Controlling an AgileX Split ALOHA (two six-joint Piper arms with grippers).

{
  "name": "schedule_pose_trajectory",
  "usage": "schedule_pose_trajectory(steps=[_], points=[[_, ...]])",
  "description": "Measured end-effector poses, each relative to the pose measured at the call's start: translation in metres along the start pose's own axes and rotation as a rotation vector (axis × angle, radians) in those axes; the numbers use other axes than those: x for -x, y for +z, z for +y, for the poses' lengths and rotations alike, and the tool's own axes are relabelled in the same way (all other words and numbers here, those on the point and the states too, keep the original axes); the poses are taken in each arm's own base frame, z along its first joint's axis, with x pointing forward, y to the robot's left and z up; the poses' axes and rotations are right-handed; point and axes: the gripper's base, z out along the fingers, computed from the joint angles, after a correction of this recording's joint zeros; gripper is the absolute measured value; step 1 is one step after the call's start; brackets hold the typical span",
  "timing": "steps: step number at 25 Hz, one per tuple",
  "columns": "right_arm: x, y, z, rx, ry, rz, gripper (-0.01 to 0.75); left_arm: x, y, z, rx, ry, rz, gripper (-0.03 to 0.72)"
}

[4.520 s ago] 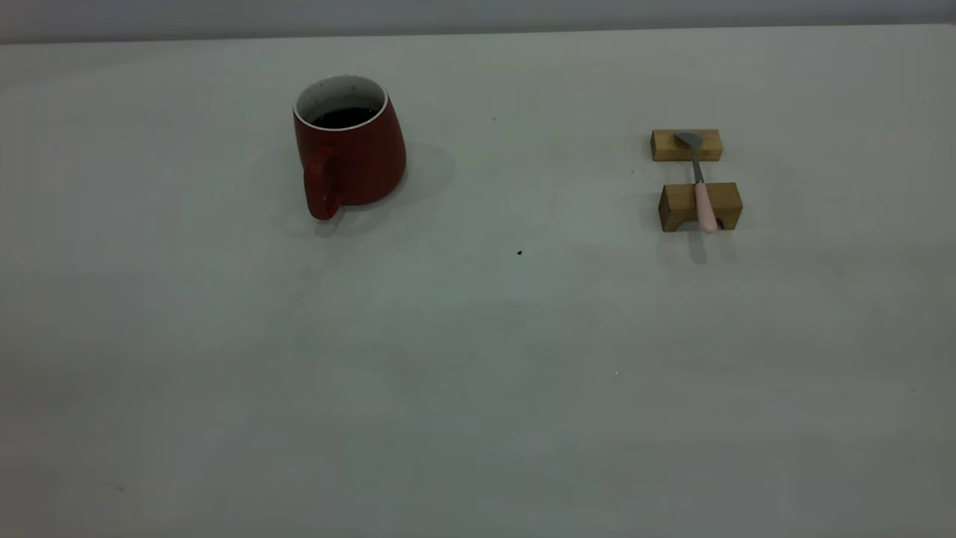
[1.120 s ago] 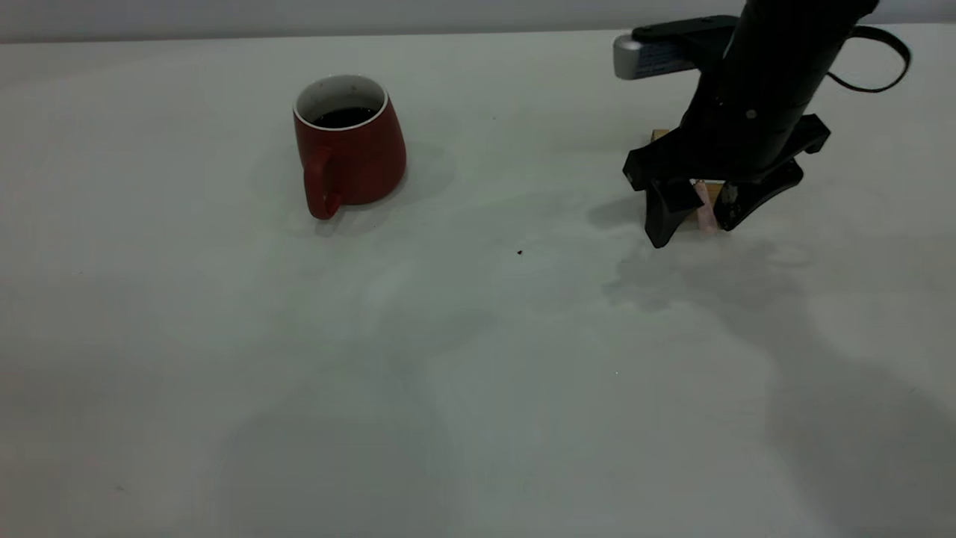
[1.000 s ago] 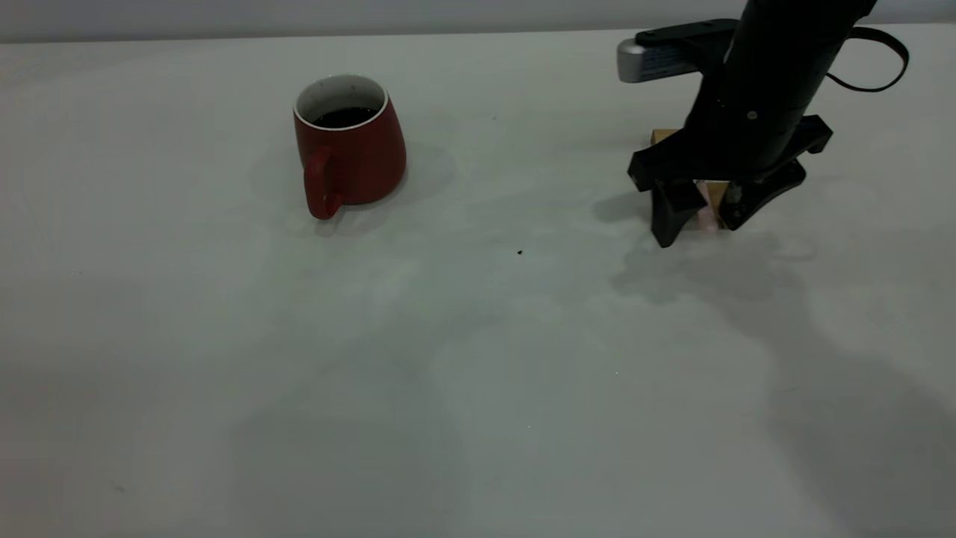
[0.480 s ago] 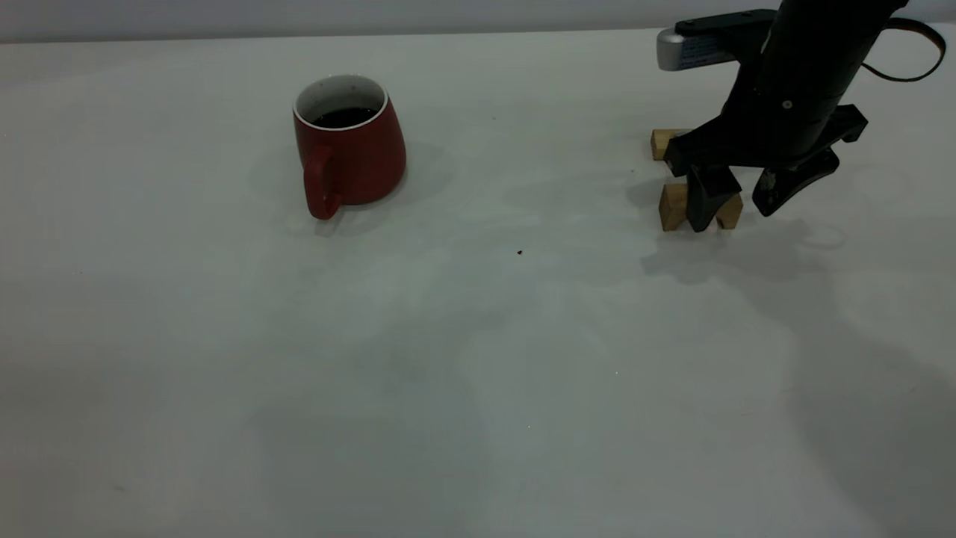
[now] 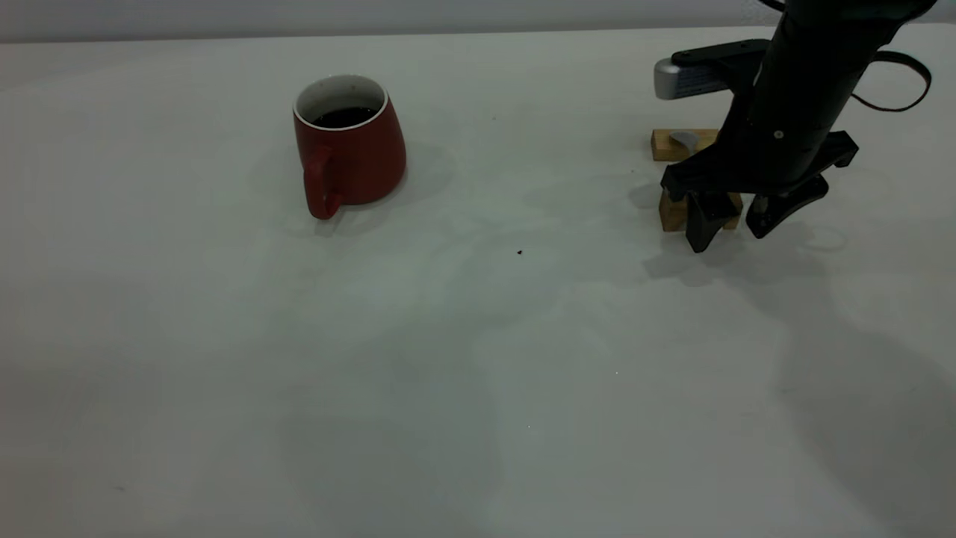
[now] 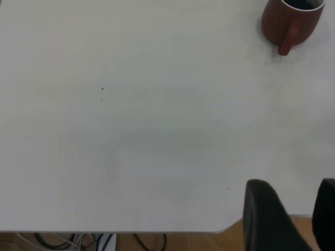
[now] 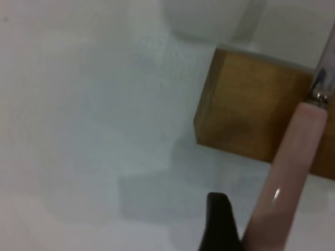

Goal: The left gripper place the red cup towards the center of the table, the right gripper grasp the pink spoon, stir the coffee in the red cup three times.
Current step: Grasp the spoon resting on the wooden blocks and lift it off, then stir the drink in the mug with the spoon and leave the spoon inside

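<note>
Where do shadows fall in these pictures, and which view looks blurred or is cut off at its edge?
Exterior view: dim and even light; soft shadows spread on the table beside the cup and under the right gripper. Right wrist view: very close and soft; the spoon and block are blurred and cut off at the edge. Left wrist view: bright and fairly sharp; the cup is cut off.

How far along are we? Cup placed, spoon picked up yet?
Nothing is finished. The red cup sits left of centre, and the left gripper hangs far from it. In hand: the right gripper is open over the pink spoon, which lies on its wooden blocks. Left: cup move, grasp, stirring.
</note>
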Motion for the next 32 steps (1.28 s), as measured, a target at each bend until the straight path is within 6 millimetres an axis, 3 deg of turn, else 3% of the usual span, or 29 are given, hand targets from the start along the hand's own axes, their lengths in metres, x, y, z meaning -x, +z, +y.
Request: schedule_pose_trajectory(steps=[3, 8, 12, 15, 21, 28, 32], points=[[0.001, 0.000, 0.000, -0.001, -0.001, -0.004, 0.422, 0.000, 0.000, 0.000, 0.000, 0.000, 0.000, 0.299], [0.000, -0.004, 0.000, 0.004, 0.000, 0.033, 0.137, 0.000, 0.000, 0.000, 0.000, 0.000, 0.000, 0.299], [0.009, -0.036, 0.001, 0.008, -0.003, 0.014, 0.130, 0.000, 0.000, 0.000, 0.000, 0.000, 0.000, 0.299], [0.022, -0.076, 0.003, 0.030, 0.033, -0.054, 0.130, 0.000, 0.000, 0.000, 0.000, 0.000, 0.000, 0.299], [0.031, -0.139, 0.027, 0.288, 0.326, -0.093, 0.130, 0.000, 0.000, 0.000, 0.000, 0.000, 0.000, 0.299], [0.046, -0.165, 0.064, 0.761, 0.769, -0.057, 0.130, 0.000, 0.000, 0.000, 0.000, 0.000, 0.000, 0.299], [0.052, -0.166, 0.091, 0.940, 0.998, 0.038, 0.130, 0.000, 0.000, 0.000, 0.000, 0.000, 0.000, 0.299]])
